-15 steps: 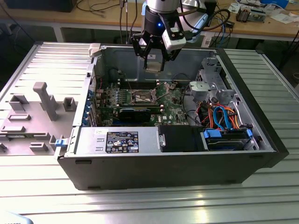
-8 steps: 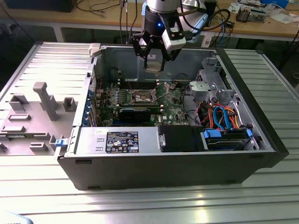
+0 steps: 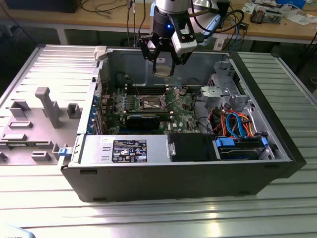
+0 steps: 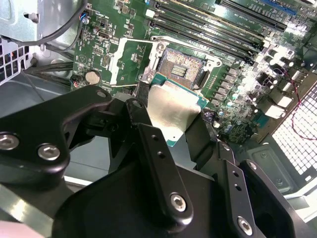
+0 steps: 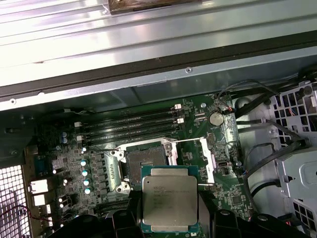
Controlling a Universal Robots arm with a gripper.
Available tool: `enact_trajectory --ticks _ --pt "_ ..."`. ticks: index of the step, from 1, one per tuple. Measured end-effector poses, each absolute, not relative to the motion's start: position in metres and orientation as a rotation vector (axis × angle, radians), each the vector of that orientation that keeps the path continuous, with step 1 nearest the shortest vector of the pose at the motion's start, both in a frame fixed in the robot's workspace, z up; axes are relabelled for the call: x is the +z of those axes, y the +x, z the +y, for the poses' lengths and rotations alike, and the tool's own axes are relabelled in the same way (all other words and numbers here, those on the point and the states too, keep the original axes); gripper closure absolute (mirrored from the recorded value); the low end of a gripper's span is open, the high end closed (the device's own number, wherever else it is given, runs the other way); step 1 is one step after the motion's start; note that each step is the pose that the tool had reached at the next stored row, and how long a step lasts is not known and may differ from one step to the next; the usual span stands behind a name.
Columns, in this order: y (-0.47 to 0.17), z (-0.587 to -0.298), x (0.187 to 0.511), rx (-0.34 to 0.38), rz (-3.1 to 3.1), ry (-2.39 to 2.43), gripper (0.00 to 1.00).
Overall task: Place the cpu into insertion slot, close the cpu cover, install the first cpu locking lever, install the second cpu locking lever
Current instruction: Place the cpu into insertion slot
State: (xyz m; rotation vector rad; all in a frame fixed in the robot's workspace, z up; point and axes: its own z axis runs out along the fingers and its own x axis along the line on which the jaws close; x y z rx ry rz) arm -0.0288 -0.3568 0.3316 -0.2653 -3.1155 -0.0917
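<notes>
our claw [image 3: 162, 63] hangs in the open computer case [image 3: 178, 173], pointing down. its black fingers [image 4: 148, 134] are pinching the cpu [image 5: 169, 201] by two opposite edges. we see the chip's silvery top and green rim in both wrist views, held flat and clear above the green board [image 5: 228, 198]. the insertion slot [image 5: 141, 166] lies below the chip and a little to one side, and its dark centre is uncovered. in the exterior view the cpu cover [image 3: 172, 96] looks tilted up at the slot's edge, on the exterior view's right of the socket. long memory slots [image 5: 129, 126] run alongside the socket, between it and the case wall. orange and blue cables [image 3: 233, 124] bunch in the case toward the exterior view's right. the case rests on a ribbed metal bench [image 3: 148, 218], and a grey panel [image 3: 44, 104] lies beside it on the exterior view's left.
</notes>
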Motion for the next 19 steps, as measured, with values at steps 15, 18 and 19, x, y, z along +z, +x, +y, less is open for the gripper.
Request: enact_trajectory --ticks 15,18,19 --pt "-0.0288 -0.3568 0.3316 -0.092 -3.112 -0.313 0.46" --pt "-0.0288 -0.3569 0.3316 -0.092 -3.111 -0.327 0.46" --pt "-0.0288 -0.3568 0.3316 -0.092 -3.11 -0.33 0.46"
